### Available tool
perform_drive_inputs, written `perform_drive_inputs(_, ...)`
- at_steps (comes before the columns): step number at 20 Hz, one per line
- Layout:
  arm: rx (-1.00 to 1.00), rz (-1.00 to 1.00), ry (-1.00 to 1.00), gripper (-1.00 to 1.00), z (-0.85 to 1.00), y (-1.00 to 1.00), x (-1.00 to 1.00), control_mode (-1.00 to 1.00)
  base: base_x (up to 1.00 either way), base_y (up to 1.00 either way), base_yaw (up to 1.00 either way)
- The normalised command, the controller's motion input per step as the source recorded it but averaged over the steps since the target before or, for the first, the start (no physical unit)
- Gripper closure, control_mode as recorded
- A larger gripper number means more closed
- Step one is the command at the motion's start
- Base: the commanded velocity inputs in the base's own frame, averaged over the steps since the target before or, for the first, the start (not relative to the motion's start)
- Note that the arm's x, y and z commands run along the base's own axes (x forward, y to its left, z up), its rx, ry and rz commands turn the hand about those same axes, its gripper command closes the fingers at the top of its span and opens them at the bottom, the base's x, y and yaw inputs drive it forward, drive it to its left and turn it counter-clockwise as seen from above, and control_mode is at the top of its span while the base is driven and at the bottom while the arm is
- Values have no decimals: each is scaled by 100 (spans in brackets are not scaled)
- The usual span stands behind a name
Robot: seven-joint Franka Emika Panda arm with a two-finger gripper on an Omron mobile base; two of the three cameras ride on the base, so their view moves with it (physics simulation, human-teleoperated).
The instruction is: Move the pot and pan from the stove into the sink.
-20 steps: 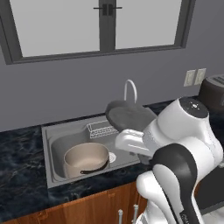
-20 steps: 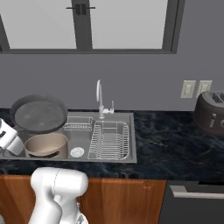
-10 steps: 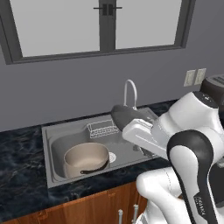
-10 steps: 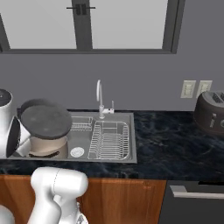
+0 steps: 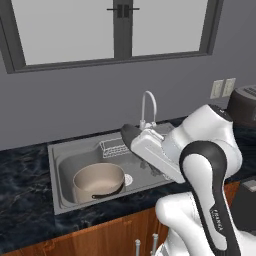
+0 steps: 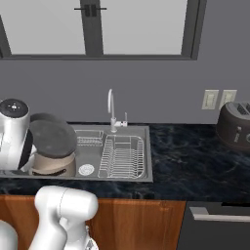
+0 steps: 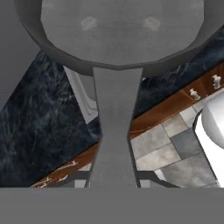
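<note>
The beige pot (image 5: pixel 99 182) sits inside the sink (image 5: pixel 54 150), toward its left end, with its dark handle facing the front. My gripper (image 7: pixel 114 178) is shut on the long handle of the grey pan (image 7: pixel 122 30). The pan (image 6: pixel 52 138) hangs tilted on edge just above the pot (image 6: pixel 51 165) and the sink (image 6: pixel 141 178). From the left base view only a dark edge of the pan (image 5: pixel 129 136) shows in front of my white hand. The stove is out of view.
A curved faucet (image 6: pixel 111 105) stands behind the basin, and a wire rack (image 6: pixel 122 156) lies in its right half. A dark toaster (image 6: pixel 234 124) sits on the black marbled counter (image 6: pixel 195 166) to the right. A window wall runs behind.
The arm has swung round with the pan still in its grip. The pan has sunk a little toward the sink and stands more on edge above the pot.
</note>
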Motion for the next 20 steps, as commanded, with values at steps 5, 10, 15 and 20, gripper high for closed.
perform_drive_inputs(5,1,-3,0,100,-15,7,48,-100,0,0,0)
perform_drive_inputs(10,2,-1,3,100,-18,9,50,-100,0,0,0)
perform_drive_inputs(15,10,-6,8,100,-35,1,24,-100,0,0,0)
perform_drive_inputs(20,12,-8,7,100,-35,0,14,-100,0,0,0)
